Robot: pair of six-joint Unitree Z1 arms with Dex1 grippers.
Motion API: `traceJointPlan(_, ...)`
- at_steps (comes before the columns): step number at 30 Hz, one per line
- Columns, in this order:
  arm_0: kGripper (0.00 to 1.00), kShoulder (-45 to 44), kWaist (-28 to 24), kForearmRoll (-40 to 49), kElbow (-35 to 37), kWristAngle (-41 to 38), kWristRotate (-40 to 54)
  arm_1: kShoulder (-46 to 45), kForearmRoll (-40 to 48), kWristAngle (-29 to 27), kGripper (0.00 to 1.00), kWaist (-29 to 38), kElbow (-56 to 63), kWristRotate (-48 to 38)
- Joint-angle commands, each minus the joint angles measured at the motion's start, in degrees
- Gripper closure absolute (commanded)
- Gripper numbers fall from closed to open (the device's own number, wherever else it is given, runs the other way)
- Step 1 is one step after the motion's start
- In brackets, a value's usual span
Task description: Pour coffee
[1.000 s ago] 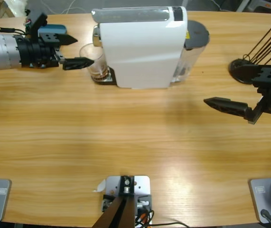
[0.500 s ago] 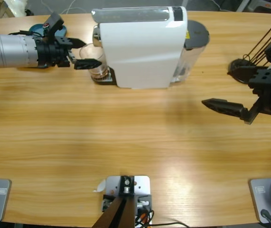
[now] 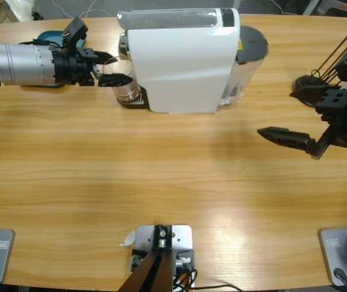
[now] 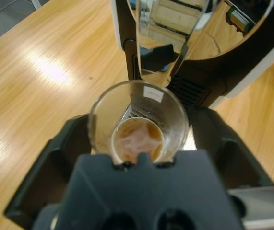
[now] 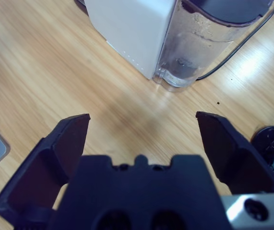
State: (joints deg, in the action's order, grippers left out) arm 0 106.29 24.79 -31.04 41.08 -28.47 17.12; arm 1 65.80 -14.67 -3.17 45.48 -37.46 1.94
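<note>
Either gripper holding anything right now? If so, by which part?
Left gripper straddles the glass cup at its sides; whether it grips can't be told. Right gripper is open, holding nothing.

A white coffee machine [image 3: 182, 61] stands on the wooden table [image 3: 161, 176] — black capsule stand [image 3: 310, 88] well apart.

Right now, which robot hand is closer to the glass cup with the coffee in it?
The left. The left gripper has its jaws on either side of the glass cup at the coffee machine. The right gripper is far across the table, open.
</note>
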Motion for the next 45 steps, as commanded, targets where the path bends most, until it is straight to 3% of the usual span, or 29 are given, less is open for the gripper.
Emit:
traceJointPlan(1,1.000,2.7,-0.4,-0.6,-1.0,-1.9,-0.3,0.9,0.4,-0.3,0.000,0.0,1.6,-0.5)
traceJointPlan(27,1.000,-3.5,-2.9,-2.2,-5.0,0.2,1.1,0.2,0.3,-0.6,0.000,0.0,1.5,-0.5)
traceJointPlan(36,1.000,-11.9,-10.6,-2.1,-6.5,4.9,-1.8,0.2,0.3,-0.4,0.000,0.0,1.5,-0.5)
traceJointPlan(45,1.000,-8.9,-23.5,-3.1,-6.0,9.6,-10.1,1.4,0.7,-0.2,0.000,0.0,1.4,-0.5)
